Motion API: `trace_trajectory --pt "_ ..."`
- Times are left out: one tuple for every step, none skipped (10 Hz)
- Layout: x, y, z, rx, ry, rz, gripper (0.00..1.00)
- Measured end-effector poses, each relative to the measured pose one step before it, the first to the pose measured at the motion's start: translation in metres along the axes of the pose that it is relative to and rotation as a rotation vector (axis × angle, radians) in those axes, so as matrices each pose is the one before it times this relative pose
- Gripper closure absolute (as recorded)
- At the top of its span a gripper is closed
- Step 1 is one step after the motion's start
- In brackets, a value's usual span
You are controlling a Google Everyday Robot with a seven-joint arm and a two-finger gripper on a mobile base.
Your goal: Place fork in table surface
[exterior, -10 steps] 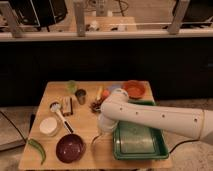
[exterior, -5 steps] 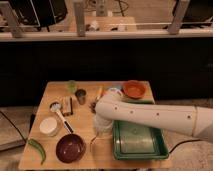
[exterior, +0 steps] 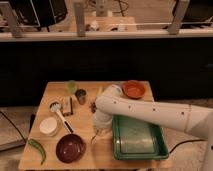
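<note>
My gripper point(exterior: 98, 131) low over the bench point(exterior: 45, 95) between bowl point(exterior: 70, 148) and tray point(exterior: 140, 156), mostly tucked under the arm point(exterior: 150, 112), fork point(exterior: 93, 137) a thin pale sliver I can barely make out, arm cut off at the right edge, covering one tray corner

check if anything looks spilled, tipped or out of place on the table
Nothing looks spilled, tipped or broken. The gripper hangs low over the table surface between the purple bowl and green tray. The green pepper lies close to the table's edge.
</note>
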Motion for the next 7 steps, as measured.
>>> trace_trajectory --pt "0.00059 -0.00246 0.00293 -0.00857 -0.01570 -0.01286 1.00" --pt "0.00032 -0.00558 0.00497 -0.01257 -0.02960 -0.02414 1.00" --pt "0.00069 -0.00214 0.00213 -0.00721 -0.01359 -0.01152 1.00" --pt "0.00107 -0.00181 0.00216 -0.00724 -0.01181 -0.00946 1.00" --pt "0.00113 -0.00319 0.00207 -0.00999 -0.01435 -0.00939 0.98" --pt "0.00148 -0.00105 0.00101 -0.00489 -0.00668 -0.00198 0.93" --pt "0.00176 -0.00081 0.00116 -0.00749 -0.00845 -0.00291 0.83"
